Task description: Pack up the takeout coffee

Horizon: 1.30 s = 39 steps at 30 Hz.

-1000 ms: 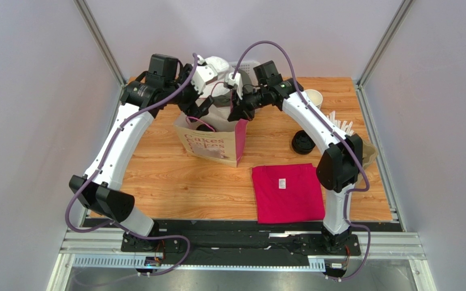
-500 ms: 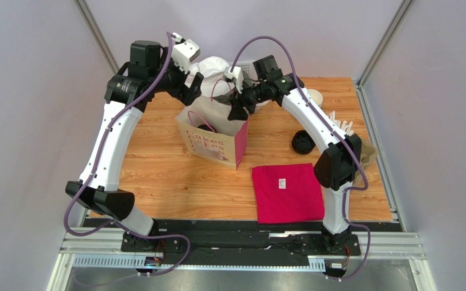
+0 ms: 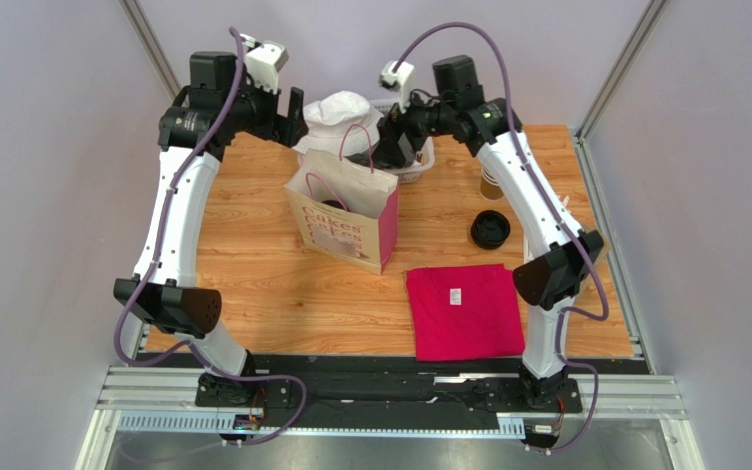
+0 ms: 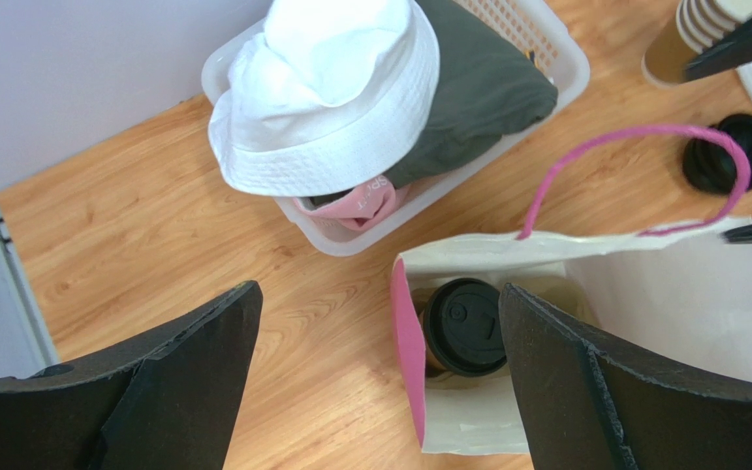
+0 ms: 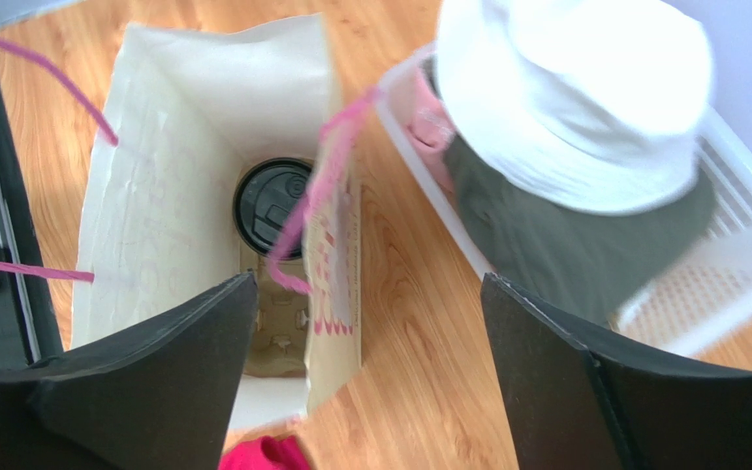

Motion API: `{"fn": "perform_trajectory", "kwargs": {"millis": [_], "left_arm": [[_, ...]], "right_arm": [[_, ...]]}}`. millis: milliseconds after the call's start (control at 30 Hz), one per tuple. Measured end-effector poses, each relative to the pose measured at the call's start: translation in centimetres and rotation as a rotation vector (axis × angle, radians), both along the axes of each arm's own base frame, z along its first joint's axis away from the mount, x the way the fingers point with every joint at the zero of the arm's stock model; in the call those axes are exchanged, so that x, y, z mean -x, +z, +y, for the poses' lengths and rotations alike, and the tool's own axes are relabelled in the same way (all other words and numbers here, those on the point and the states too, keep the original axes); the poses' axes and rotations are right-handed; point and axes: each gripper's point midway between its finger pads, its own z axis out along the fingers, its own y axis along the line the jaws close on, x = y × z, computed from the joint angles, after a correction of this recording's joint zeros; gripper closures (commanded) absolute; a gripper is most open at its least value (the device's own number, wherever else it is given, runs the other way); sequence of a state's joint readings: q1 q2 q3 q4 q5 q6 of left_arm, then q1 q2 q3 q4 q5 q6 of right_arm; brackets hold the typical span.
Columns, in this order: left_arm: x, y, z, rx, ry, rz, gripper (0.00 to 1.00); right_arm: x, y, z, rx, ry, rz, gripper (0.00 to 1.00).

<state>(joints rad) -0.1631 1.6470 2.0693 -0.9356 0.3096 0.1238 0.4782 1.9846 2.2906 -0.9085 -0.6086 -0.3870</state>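
Observation:
The takeout coffee (image 4: pixel 463 326), a tan cup under a black lid (image 5: pixel 270 206), stands upright inside the open paper bag (image 3: pixel 343 227) with pink handles. In the bag it rests in a brown cardboard carrier (image 5: pixel 282 323). My left gripper (image 4: pixel 380 289) hangs open above the table just left of the bag's rim (image 4: pixel 404 323), holding nothing. My right gripper (image 5: pixel 368 279) is open too, high over the gap between the bag's wall (image 5: pixel 164 196) and the basket. In the top view the left gripper (image 3: pixel 294 116) and right gripper (image 3: pixel 390 149) flank the bag's far side.
A white basket (image 3: pixel 419 168) holding a white hat (image 3: pixel 339 108) and dark clothing stands behind the bag. To the right are a stack of lidless tan cups (image 3: pixel 489 182) and loose black lids (image 3: pixel 489 230). A red cloth (image 3: pixel 463 311) lies front right.
My right gripper has opened and lifted up and back from the bag's rim. The left arm has risen and drawn back to the left, still open.

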Motion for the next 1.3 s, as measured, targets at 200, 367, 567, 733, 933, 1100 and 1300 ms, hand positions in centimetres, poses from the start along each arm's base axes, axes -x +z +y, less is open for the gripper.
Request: {"fn": "perform_trajectory", "kwargs": {"millis": [200, 367, 567, 733, 933, 1100, 1300], "left_arm": [[-1.3, -0.1, 2.0, 0.095, 0.089, 0.031, 0.01], [-1.9, -0.8, 1.7, 0.13, 0.099, 0.043, 0.01], [-2.4, -1.5, 1.9, 0.141, 0.108, 0.048, 0.01], [-2.7, -3.1, 2.9, 0.136, 0.134, 0.077, 0.01], [-2.7, -5.6, 4.4, 0.126, 0.177, 0.137, 0.01], [-2.3, -7.0, 4.9, 0.118, 0.193, 0.175, 0.01], [-2.0, -7.3, 5.0, 0.111, 0.203, 0.19, 0.01]], "right_arm": [[-1.6, 4.6, -10.3, -0.039, -0.309, 0.001, 0.07], [0.3, 5.7, -21.8, -0.03, -0.646, 0.052, 0.14], [1.9, 0.8, -30.0, 0.109, -0.913, 0.17, 0.37], [-0.2, -5.8, -32.9, 0.257, -0.965, 0.298, 0.57], [-4.1, -13.7, -37.1, 0.346, -1.015, 0.464, 0.62], [-7.1, -18.1, -40.2, 0.366, -1.055, 0.532, 0.64], [-10.4, -21.2, -41.7, 0.359, -1.071, 0.534, 0.67]]}}
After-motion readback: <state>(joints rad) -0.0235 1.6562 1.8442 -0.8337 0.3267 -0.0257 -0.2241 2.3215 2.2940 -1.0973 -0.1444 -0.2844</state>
